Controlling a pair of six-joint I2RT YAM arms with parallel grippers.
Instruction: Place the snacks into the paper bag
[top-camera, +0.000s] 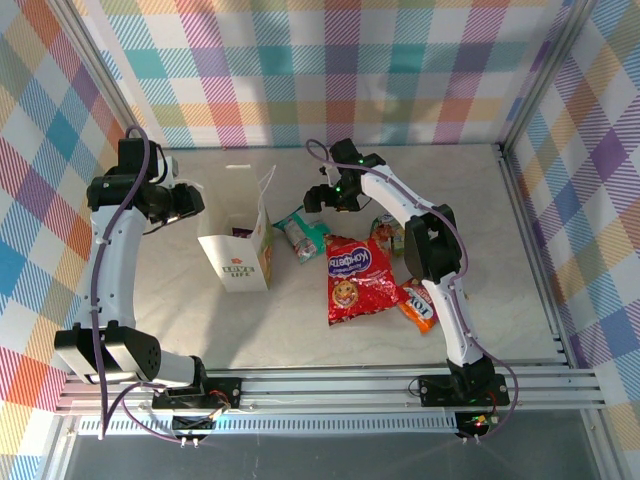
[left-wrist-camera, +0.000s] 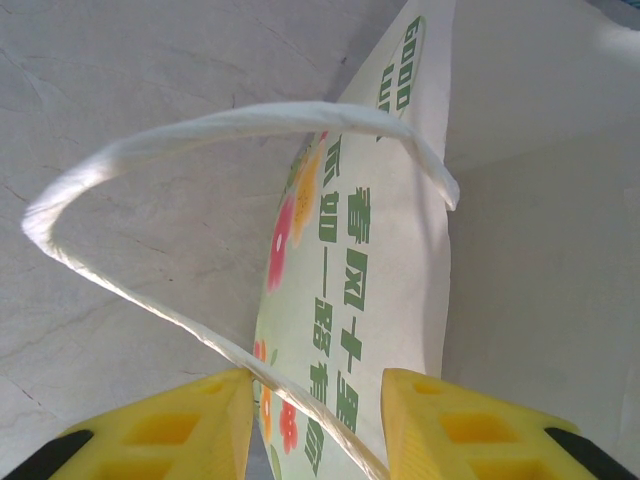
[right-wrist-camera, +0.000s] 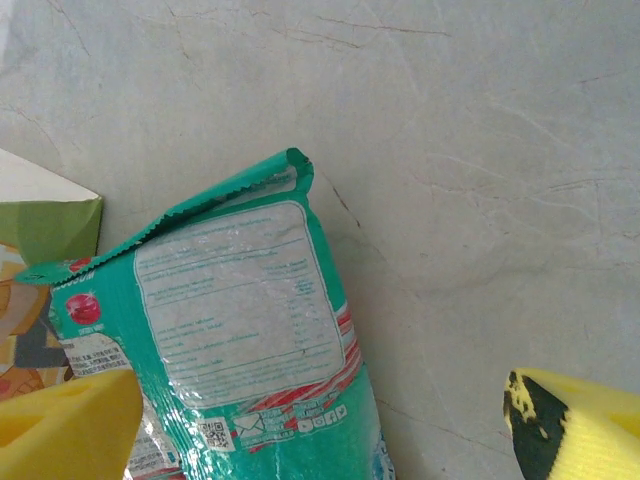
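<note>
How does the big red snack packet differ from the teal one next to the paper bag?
The red packet is clearly larger than the teal packet. The teal packet lies under the open right claw; the red packet has no claw over it. The teal packet lies right beside the paper bag; the red packet lies farther off. Both are crinkly foil packets lying on the table, outside the bag.
</note>
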